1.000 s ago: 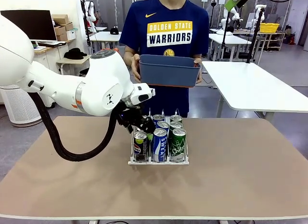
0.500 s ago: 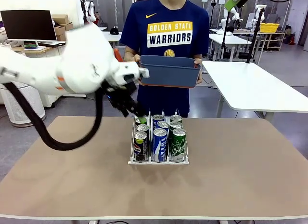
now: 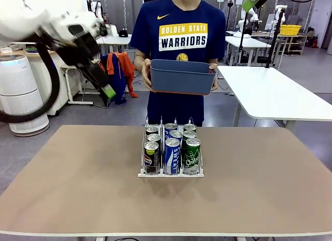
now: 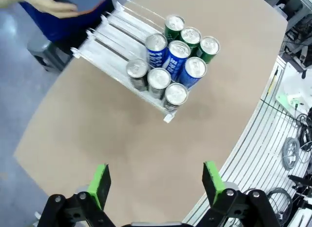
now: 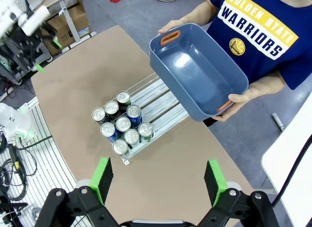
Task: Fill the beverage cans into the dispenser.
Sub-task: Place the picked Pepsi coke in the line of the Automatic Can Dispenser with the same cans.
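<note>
1. green pads mark the left pincer [image 3: 107,90], raised high over the bench's left side, well apart from the cans; in the left wrist view its fingers [image 4: 100,184] stand wide open with nothing between them.
2. the right pincer [image 5: 158,180] also stands open and empty, its green pads spread wide above the bench [image 5: 83,75].
3. the dispenser [image 3: 170,172] sits near the middle of the bench [image 3: 78,189], toward the far edge, with thin wire dividers making three lanes.
4. nine beverage cans [image 3: 171,147] stand upright in it, three to a lane, packed toward the robot's end: black in the left lane, blue in the middle, green on the right.
5. behind the bench a person holds a blue-grey bin [image 3: 181,76] with both hands at chest height; seen from the right wrist view, the bin [image 5: 197,73] is empty and tilted.
</note>
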You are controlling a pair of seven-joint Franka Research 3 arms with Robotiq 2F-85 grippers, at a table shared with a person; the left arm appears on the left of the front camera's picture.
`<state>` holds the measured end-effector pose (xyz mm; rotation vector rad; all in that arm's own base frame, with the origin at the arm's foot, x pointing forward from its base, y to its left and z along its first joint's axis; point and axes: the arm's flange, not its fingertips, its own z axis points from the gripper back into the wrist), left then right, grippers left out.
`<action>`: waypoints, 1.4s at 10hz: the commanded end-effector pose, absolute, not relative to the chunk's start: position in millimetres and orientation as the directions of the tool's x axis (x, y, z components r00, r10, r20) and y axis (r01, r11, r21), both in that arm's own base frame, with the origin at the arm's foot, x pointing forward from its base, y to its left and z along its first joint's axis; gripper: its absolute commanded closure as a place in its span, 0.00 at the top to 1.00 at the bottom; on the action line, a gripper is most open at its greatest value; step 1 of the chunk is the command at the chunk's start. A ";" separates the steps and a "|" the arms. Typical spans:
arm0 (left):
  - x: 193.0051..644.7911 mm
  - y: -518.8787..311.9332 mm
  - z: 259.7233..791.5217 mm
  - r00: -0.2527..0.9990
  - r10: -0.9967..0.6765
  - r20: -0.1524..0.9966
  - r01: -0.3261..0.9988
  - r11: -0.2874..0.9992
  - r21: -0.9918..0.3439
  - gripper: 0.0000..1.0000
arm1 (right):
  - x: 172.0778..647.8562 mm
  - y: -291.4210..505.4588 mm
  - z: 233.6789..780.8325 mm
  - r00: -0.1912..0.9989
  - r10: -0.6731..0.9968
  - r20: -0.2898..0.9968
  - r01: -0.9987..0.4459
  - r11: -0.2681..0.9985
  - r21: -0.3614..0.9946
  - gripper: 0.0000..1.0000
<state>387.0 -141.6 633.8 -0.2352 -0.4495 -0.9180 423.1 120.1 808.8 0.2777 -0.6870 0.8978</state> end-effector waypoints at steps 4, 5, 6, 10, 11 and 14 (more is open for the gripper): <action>391.6 -130.8 742.0 0.405 -0.725 0.557 0.798 0.578 0.172 1.00 | 422.6 120.3 807.8 0.430 0.624 0.653 -0.795 0.604 -0.053 1.00; 391.6 -132.8 756.3 0.385 -0.731 0.563 0.796 0.572 0.199 1.00 | 422.6 120.3 807.8 0.430 0.624 0.653 -0.795 0.604 -0.053 1.00; 391.5 -133.7 764.1 0.376 -0.738 0.560 0.797 0.566 0.211 1.00 | 422.6 120.3 807.8 0.430 0.624 0.653 -0.795 0.604 -0.053 1.00; 385.4 -140.1 776.0 0.386 -0.715 0.584 0.790 0.582 0.191 1.00 | 422.6 120.3 807.8 0.430 0.624 0.653 -0.795 0.604 -0.053 1.00; 385.4 -140.1 776.0 0.386 -0.715 0.584 0.790 0.582 0.191 1.00 | 422.6 120.3 807.8 0.430 0.624 0.653 -0.795 0.604 -0.053 1.00; 385.4 -140.1 776.0 0.386 -0.715 0.584 0.790 0.582 0.191 1.00 | 422.6 120.3 807.8 0.430 0.624 0.653 -0.795 0.604 -0.053 1.00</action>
